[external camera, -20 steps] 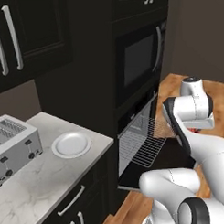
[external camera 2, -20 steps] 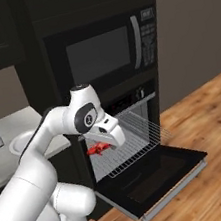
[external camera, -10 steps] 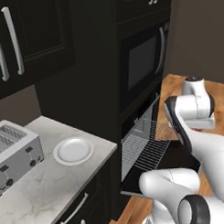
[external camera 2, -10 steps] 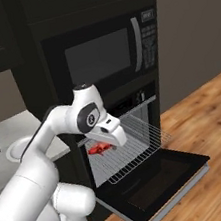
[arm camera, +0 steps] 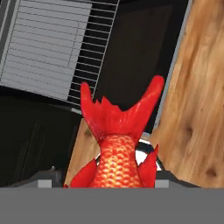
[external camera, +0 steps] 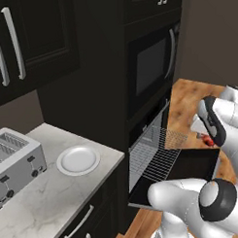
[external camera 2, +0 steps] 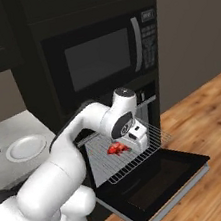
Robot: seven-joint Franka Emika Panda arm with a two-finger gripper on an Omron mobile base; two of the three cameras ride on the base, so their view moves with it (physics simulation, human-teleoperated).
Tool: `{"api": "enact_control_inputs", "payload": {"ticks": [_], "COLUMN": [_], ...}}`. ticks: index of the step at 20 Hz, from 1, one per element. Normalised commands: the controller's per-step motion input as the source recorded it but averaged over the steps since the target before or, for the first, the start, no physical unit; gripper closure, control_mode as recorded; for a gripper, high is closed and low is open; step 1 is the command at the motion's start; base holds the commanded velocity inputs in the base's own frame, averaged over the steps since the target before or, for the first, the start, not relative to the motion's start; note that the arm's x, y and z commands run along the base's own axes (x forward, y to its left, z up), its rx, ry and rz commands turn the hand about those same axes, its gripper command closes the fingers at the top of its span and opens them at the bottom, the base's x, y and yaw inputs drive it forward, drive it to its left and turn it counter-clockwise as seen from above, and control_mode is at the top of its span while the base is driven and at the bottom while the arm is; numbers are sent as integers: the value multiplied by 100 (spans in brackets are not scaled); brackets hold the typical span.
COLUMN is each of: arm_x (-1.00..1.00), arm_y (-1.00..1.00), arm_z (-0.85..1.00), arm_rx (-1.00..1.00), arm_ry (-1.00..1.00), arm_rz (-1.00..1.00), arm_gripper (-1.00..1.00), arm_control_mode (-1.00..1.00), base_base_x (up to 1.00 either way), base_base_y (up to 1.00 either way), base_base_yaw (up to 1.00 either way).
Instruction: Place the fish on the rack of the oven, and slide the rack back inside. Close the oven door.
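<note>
My gripper (external camera 2: 125,144) is shut on the red-orange fish (external camera 2: 116,149), held in the air in front of the black oven (external camera 2: 97,160). In the hand view the fish (arm camera: 116,148) points tail-up over the door's outer edge and the floor. The rack (arm camera: 61,48) lies off to the upper left. The wire rack (external camera 2: 139,153) is pulled out over the oven door (external camera 2: 163,177), which hangs open and flat. From the left base view the fish (external camera: 209,141) shows as a red speck beside the door (external camera: 190,164), past the rack (external camera: 158,151).
A black microwave (external camera 2: 104,58) sits above the oven. On the marble counter (external camera: 41,206) to the left stand a white plate (external camera: 77,160) and a toaster (external camera: 15,163). Wooden floor (external camera 2: 210,117) stretches to the right of the open door.
In both base views the arm has moved, and the oven still sits nearly the same in frame. The fish stays gripped, now a little further out over the open door.
</note>
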Motion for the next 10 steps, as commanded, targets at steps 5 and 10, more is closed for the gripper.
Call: {"api": "enact_control_inputs", "payload": {"ticks": [5, 10], "arm_x": [68, 58], "arm_y": [-1, 2], "arm_z": [-17, -37], "arm_rx": [22, 9], "arm_ry": [-15, -19], "arm_rz": [10, 5], "arm_gripper": [100, 100], "arm_control_mode": [-100, -100], "base_base_x": [0, 0], "base_base_y": [0, 0], "base_base_yaw": [0, 0]}}
